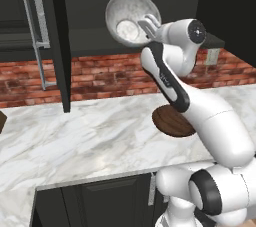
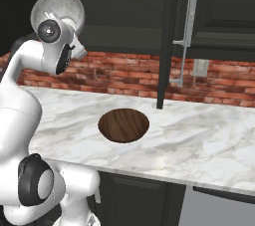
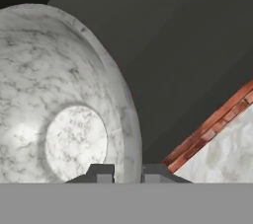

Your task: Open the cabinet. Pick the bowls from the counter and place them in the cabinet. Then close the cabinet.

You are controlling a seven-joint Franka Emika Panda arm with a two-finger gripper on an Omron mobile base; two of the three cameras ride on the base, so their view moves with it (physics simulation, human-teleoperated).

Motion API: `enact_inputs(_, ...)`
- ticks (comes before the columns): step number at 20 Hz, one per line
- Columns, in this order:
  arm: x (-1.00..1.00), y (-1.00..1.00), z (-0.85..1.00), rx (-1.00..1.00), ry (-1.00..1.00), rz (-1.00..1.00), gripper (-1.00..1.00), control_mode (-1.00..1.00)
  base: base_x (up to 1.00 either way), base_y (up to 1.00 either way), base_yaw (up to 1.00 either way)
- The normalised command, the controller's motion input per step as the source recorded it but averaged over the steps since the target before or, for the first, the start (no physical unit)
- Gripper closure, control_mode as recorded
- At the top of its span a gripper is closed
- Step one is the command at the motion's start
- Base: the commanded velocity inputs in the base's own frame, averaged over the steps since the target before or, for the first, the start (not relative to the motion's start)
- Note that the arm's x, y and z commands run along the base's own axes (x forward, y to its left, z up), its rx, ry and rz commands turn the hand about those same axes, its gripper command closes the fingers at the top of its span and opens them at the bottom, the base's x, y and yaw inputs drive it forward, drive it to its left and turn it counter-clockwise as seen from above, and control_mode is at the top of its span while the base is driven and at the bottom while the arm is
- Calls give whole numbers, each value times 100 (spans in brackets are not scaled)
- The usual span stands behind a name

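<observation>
Bowls at two heights, listed near to far. Nearest: black base cabinets (image 1: 100,201) under the thick pale front edge of the tabletop (image 1: 75,146). On the marble slab: wooden bowl (image 2: 123,125), upright, mid-depth, partly hidden by the arm in the left base view. Above the slab: hand (image 1: 148,27) clamped narrowly on the rim of the marble bowl (image 1: 131,18), one finger inside the wall and one outside, as seen in the hand view (image 3: 127,172); bowl tipped on its side, opening toward the left camera, held up at the level of the wall cabinet's open front. Farther back: open black cabinet doors (image 1: 60,41), each with a long silver handle (image 2: 187,33); dark inner shelf (image 2: 119,32); red brick wall (image 1: 110,73).
</observation>
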Motion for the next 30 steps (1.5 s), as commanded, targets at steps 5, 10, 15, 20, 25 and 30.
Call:
enact_inputs(5, 29, 17, -11, 0, 0, 0, 100, -100, 0, 0, 0)
enact_inputs(10, 39, 28, -12, 0, 0, 0, 100, -100, 0, 0, 0)
enact_inputs(15, 45, 20, -8, 0, 0, 0, 100, -100, 0, 0, 0)
enact_inputs(20, 46, 12, -19, 0, 0, 0, 100, -100, 0, 0, 0)
enact_inputs(25, 52, 6, -15, 0, 0, 0, 100, -100, 0, 0, 0)
enact_inputs(30, 14, 9, 3, 0, -2, 0, -100, -100, 0, 0, 0)
